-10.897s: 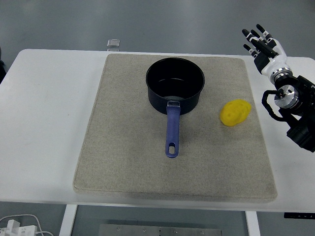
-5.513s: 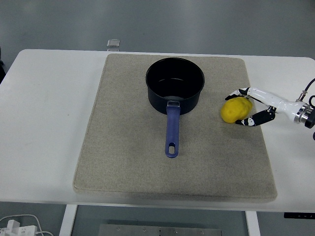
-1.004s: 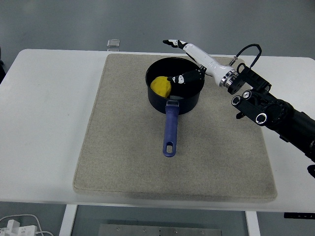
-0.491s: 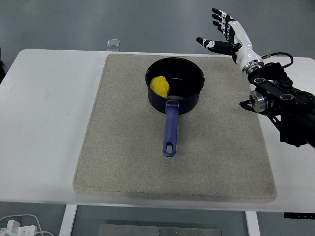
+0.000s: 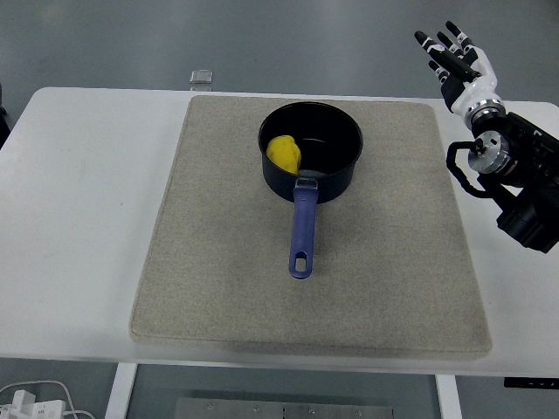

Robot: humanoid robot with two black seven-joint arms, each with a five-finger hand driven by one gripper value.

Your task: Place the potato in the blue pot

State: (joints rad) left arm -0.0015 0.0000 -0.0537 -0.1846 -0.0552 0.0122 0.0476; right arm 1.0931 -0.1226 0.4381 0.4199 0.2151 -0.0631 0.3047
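Note:
The yellow potato (image 5: 284, 152) lies inside the dark blue pot (image 5: 342, 161), against its left inner wall. The pot stands at the back middle of the beige mat (image 5: 218, 262), its blue handle (image 5: 302, 230) pointing toward the near edge. My right hand (image 5: 457, 59) is raised at the far right, well clear of the pot, fingers spread and holding nothing. Its black forearm (image 5: 520, 183) hangs over the table's right side. The left arm does not show.
The mat covers most of the white table (image 5: 79, 218). A small clear object (image 5: 202, 77) sits at the table's back edge, behind the mat's left corner. White cables (image 5: 35, 397) lie on the floor at the bottom left.
The right hand has drawn back to the right and away from the pot, fingers still spread. The potato and the pot have not moved in the last half second.

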